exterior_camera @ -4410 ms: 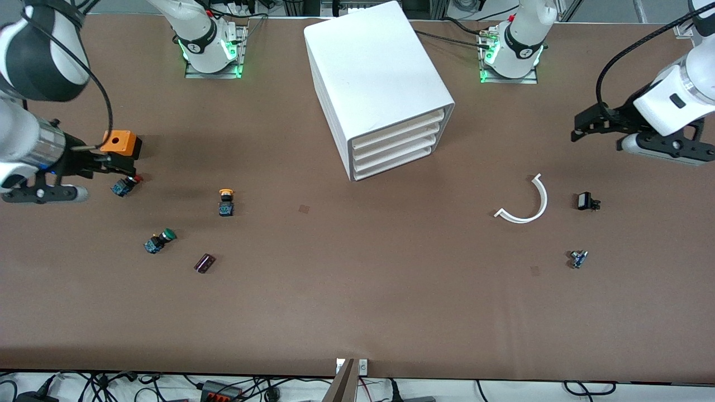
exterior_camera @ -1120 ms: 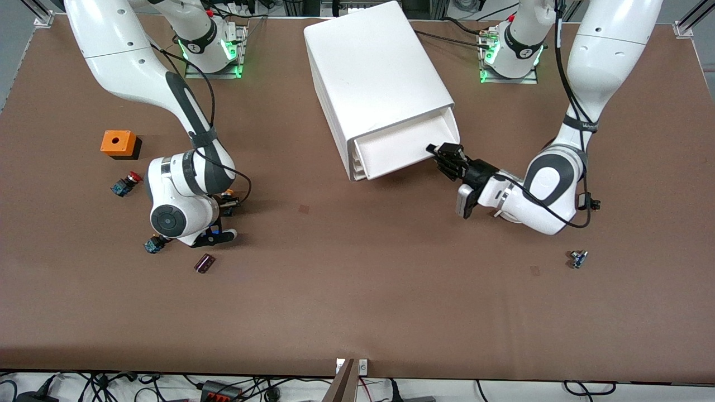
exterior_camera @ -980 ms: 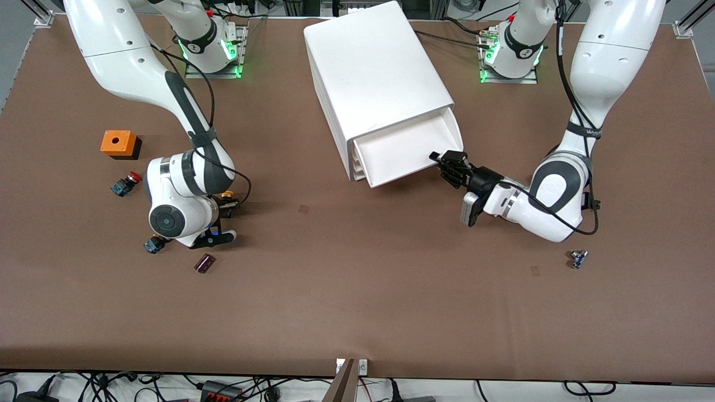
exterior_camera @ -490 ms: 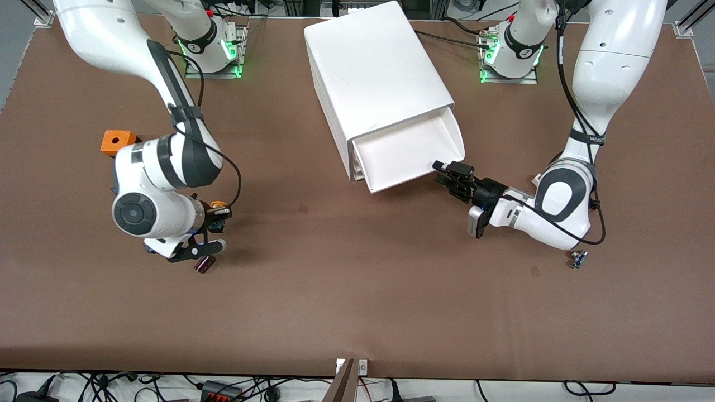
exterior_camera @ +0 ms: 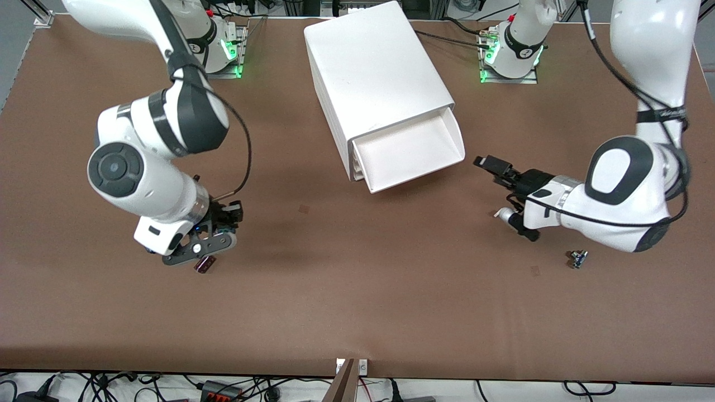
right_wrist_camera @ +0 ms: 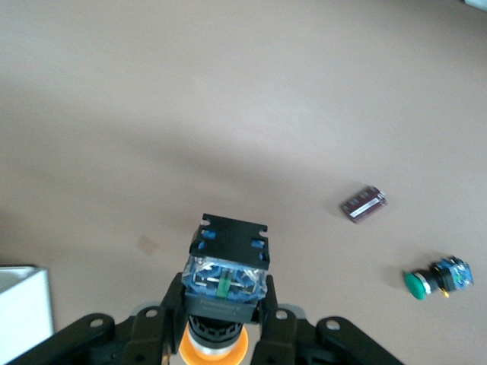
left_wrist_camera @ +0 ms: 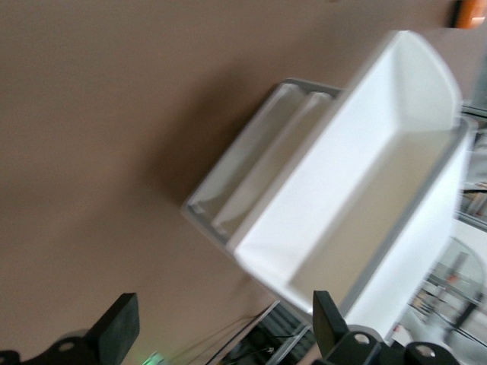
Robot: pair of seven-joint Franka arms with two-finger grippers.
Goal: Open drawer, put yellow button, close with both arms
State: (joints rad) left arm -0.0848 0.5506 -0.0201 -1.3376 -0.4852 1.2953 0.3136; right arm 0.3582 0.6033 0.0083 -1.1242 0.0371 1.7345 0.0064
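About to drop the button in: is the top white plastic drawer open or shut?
Open. The top white plastic drawer is pulled out from the white cabinet, its inside showing empty.

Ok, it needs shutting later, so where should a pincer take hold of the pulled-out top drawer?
Probably the top drawer by the upper rim of its front wall, near the middle, approached from in front of the cabinet: pulled out, that thin upright wall is exposed. The open left pincer hangs near there; the right pincer holds the yellow button.
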